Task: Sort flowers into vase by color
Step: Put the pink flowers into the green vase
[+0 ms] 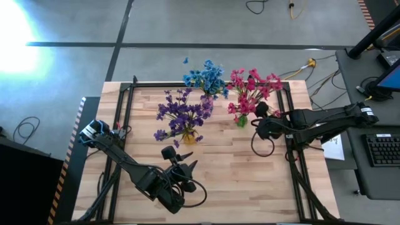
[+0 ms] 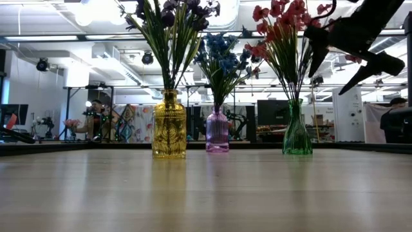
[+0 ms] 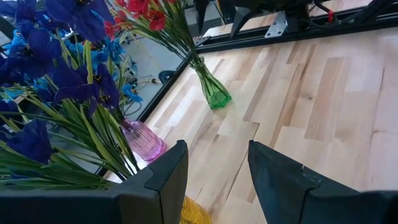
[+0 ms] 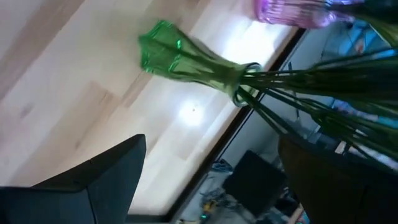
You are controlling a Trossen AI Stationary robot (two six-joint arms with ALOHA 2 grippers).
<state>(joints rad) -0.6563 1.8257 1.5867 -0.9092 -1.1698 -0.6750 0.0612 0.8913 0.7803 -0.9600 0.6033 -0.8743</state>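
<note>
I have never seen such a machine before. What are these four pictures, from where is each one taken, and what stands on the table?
It is a robot with two dark arms at a wooden table; each arm ends in a two-finger claw. One picture looks straight down from above, one looks level across the tabletop, and two come from cameras on the arms' wrists.

Three glass vases stand on the table: a yellow vase with purple flowers, a pink-purple vase with blue flowers, and a green vase with red-pink flowers.

The left claw hangs over the near part of the table, its fingers apart, holding nothing. The right claw is open beside the red-pink flowers, and I see nothing held in it.
</note>
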